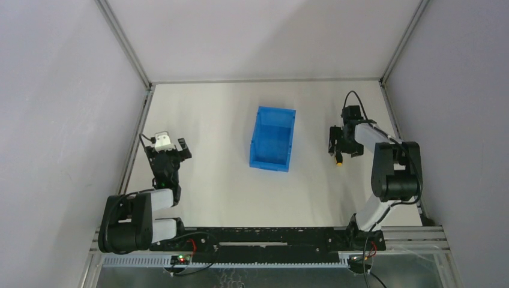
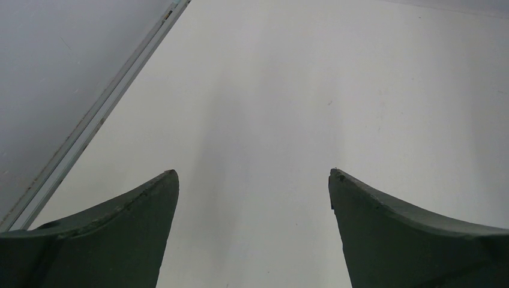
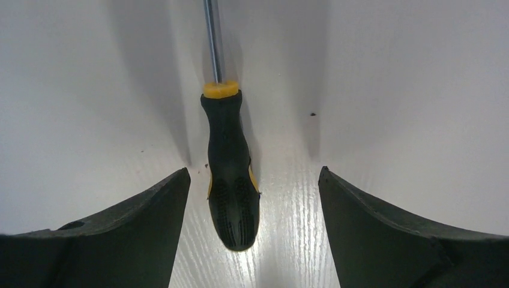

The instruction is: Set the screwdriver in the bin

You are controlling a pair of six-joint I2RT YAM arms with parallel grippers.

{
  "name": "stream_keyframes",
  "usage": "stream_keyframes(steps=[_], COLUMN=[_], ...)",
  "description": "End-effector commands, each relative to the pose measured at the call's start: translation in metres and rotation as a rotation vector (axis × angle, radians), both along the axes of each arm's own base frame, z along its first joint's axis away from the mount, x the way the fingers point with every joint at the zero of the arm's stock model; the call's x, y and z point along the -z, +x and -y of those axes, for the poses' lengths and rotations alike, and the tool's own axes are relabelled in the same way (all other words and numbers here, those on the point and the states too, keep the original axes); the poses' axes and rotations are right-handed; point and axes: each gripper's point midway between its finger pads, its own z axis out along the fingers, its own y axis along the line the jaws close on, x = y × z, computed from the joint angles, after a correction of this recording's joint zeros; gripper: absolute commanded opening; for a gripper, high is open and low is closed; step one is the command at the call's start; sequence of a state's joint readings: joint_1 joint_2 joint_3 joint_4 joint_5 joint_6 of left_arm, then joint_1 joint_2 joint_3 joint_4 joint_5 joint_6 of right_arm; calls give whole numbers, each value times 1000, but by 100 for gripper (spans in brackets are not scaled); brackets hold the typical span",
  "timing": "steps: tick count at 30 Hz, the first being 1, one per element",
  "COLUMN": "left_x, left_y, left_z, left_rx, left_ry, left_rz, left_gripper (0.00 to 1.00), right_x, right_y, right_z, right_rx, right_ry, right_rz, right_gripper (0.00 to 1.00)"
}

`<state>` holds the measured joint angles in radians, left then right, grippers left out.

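The screwdriver [image 3: 231, 174] lies flat on the white table, its black handle with yellow trim between my right gripper's [image 3: 254, 174] open fingers, nearer the left finger [image 3: 150, 222], touching neither. Its thin metal shaft runs away from me out of the frame's top. In the top view my right gripper [image 1: 335, 144] hangs low over it, and only the yellow-tipped handle end [image 1: 339, 160] shows. The blue bin [image 1: 273, 139] stands to its left, mid-table, with nothing visible inside. My left gripper [image 1: 175, 148] is open and empty at the table's left; its wrist view [image 2: 253, 174] shows bare table, with the rail and wall at the left.
A metal frame rail [image 2: 96, 114] runs along the table's left edge, close to my left gripper. Grey enclosure walls [image 1: 60, 120] stand on the left, right and back sides.
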<state>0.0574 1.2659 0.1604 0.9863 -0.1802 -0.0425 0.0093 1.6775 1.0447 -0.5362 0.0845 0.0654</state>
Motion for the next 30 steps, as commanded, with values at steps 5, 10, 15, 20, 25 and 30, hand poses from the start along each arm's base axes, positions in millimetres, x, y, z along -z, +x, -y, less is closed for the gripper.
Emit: stream_keyframes(steps=[5, 10, 15, 20, 25, 30], left_x=[-32, -32, -32, -32, -32, -32], left_y=[12, 12, 12, 12, 12, 12], left_z=[-1, -1, -1, -1, -1, -2], left_rx=[-2, -3, -2, -3, -3, -3], left_ry=[24, 24, 24, 24, 24, 24], left_rz=[103, 103, 103, 103, 103, 103], left_gripper=[100, 100, 100, 100, 100, 100], right_x=[24, 2, -63, -133, -193, -239], right_y=[6, 12, 20, 18, 9, -4], right_z=[-5, 7, 16, 3, -51, -125], right_rx=[-16, 18, 15, 4, -16, -182], right_ry=[28, 15, -32, 33, 332, 481], right_rz=[-67, -7, 116, 253, 382, 473], right_gripper=[61, 16, 0, 3, 5, 5])
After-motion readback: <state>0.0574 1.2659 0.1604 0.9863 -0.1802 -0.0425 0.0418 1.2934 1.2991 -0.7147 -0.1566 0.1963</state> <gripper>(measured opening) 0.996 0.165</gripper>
